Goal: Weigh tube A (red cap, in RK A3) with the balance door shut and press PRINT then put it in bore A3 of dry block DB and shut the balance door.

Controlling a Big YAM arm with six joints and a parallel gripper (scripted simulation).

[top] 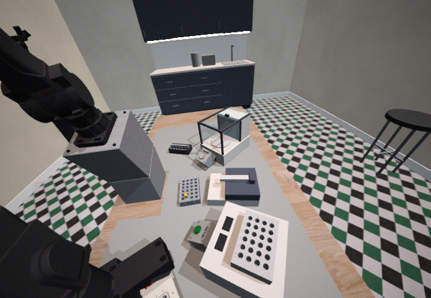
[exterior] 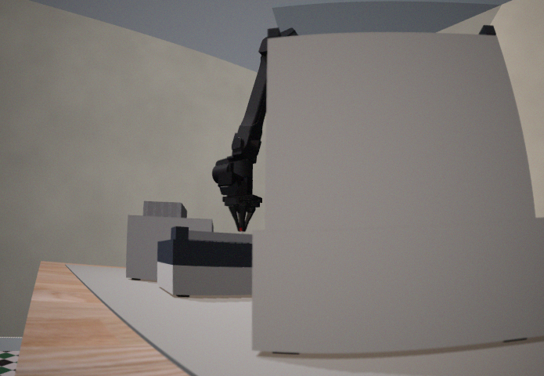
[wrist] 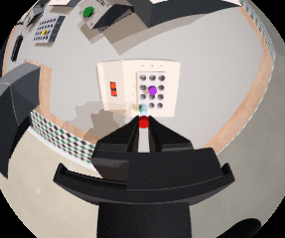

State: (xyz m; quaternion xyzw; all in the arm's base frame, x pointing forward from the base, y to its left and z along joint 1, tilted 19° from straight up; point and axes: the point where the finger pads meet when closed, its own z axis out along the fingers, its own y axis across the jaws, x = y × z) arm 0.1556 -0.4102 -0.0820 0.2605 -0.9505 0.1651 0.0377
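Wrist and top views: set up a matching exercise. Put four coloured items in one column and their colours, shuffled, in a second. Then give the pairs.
Things
1. gripper's tube cap, on the tube held shut in the gripper
2. rack cap, in the tube rack
3. round button on the small grey box
4. block cap, seated in the white block below the gripper

Colours
a. green
b. purple
c. red
d. yellow

Pairs: 1-c, 2-d, 3-a, 4-b
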